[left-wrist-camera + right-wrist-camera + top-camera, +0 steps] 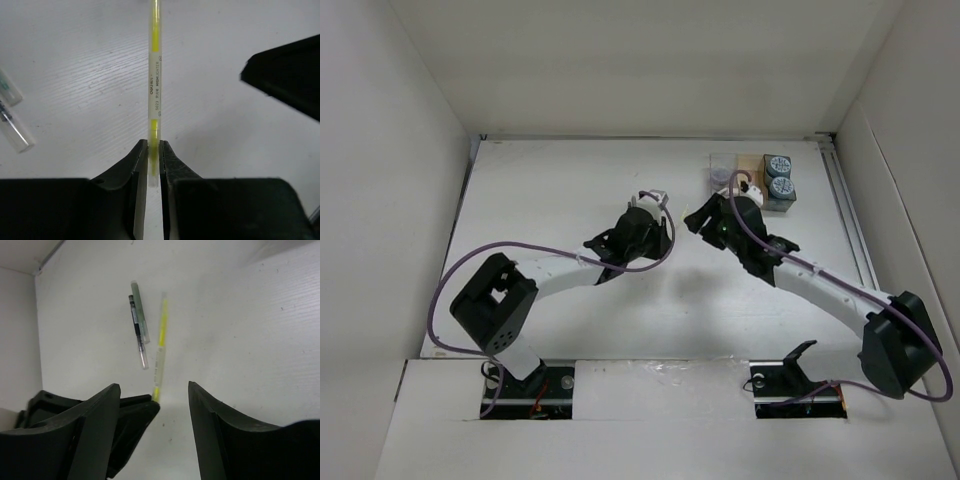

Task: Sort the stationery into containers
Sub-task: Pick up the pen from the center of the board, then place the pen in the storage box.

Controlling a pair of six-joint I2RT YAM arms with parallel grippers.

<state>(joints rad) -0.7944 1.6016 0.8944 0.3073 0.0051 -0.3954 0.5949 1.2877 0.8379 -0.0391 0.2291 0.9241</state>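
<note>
Closest in, the left gripper (153, 145) is clenched on one end of the highlighter (155, 75), its jaws pinching the yellow tip section while the rest of the barrel runs straight out ahead over the white table (550, 190). Off to the left lie a dark pen (137, 332) and a green pen (140, 310), touching or nearly so, near the highlighter but apart from it. The highlighter is already off the surface. It looks like a light, stiff, thin plastic tube with a smooth round barrel, so weight should be no trouble, but it is likely slippery and apt to swivel or roll in a two-finger pinch. Held at the very end, the long free part can droop or swing; a hold nearer the printed middle of the barrel would balance better, though the present grip leaves the far end free to be dropped into a compartment first. To the right, the right gripper (155, 386) hangs released with its jaws wide apart and nothing between them, facing the highlighter. Farther right, at the far corner, stands the tray (747, 160), with two rolls (779, 164) in its dark section and a pot (720, 173) on its left side.
</note>
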